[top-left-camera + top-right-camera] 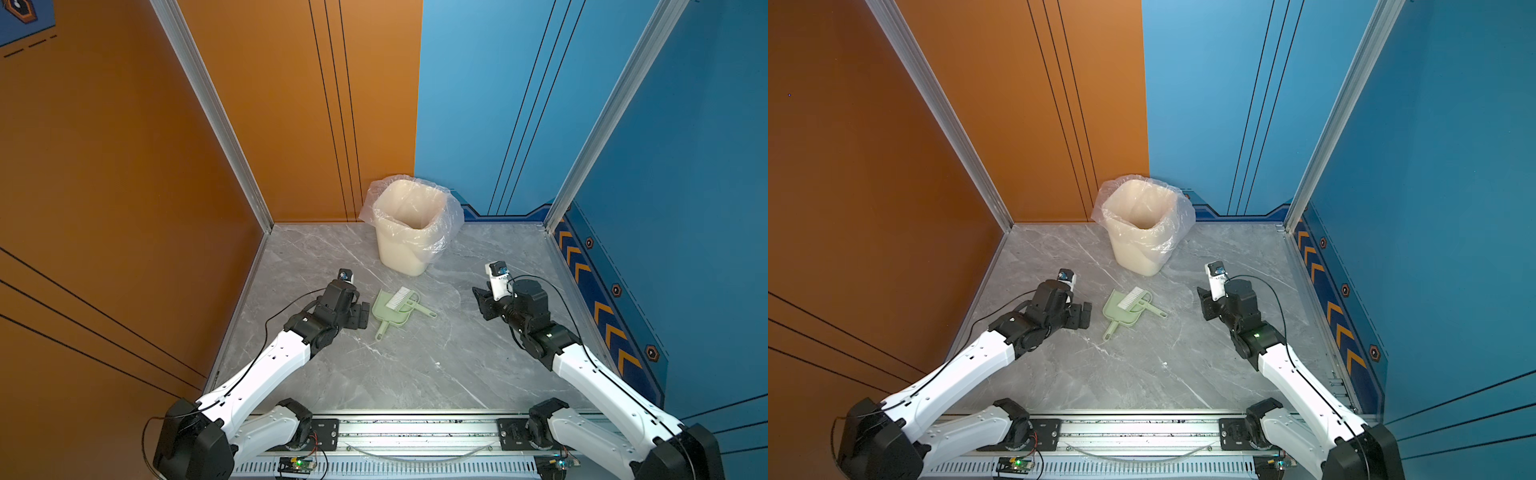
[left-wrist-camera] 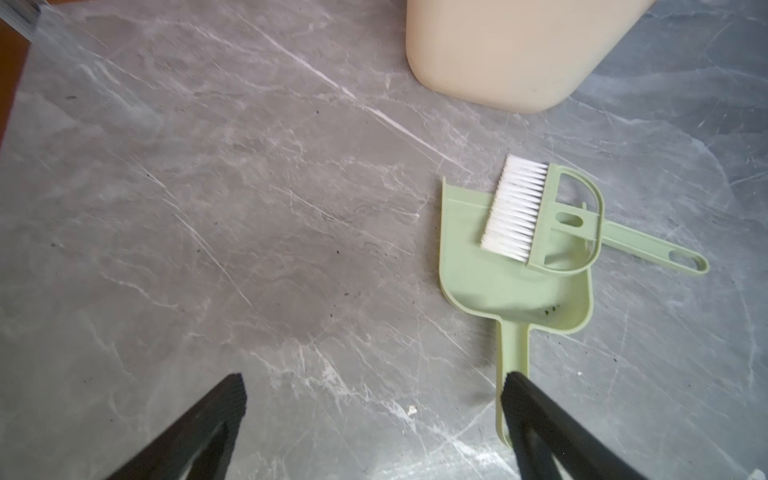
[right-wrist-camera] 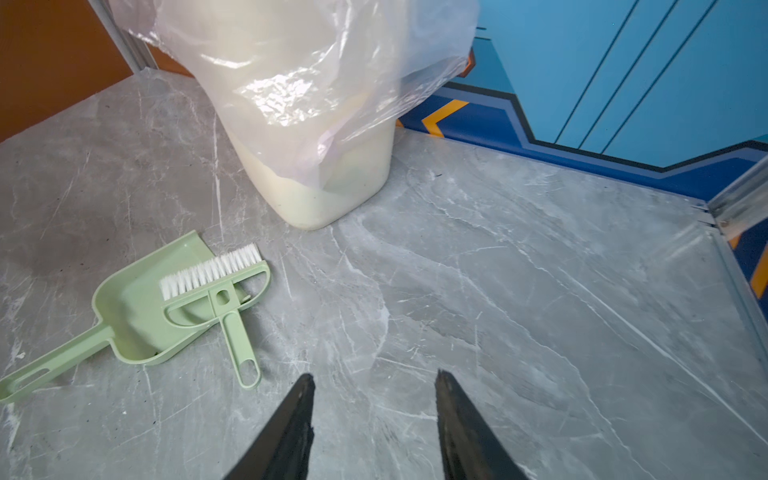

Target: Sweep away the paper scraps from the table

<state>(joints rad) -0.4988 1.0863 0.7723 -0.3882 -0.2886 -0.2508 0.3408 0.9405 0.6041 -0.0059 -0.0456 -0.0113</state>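
No paper scraps show on the table (image 1: 415,365); sweeping looks finished. At 9 o'clock of the dustpan (image 1: 392,313) the left gripper (image 2: 374,376) gapes wide, empty; right gripper (image 3: 375,374) at 3, part-spread, empty. Next: arms retreat toward 6.

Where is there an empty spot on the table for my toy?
The big front stretch of table, between the dustpan and the near rail, is bare. So are both back corners beside the bin. Crowded middle: brush lying on the dustpan, left gripper and right gripper flanking it.
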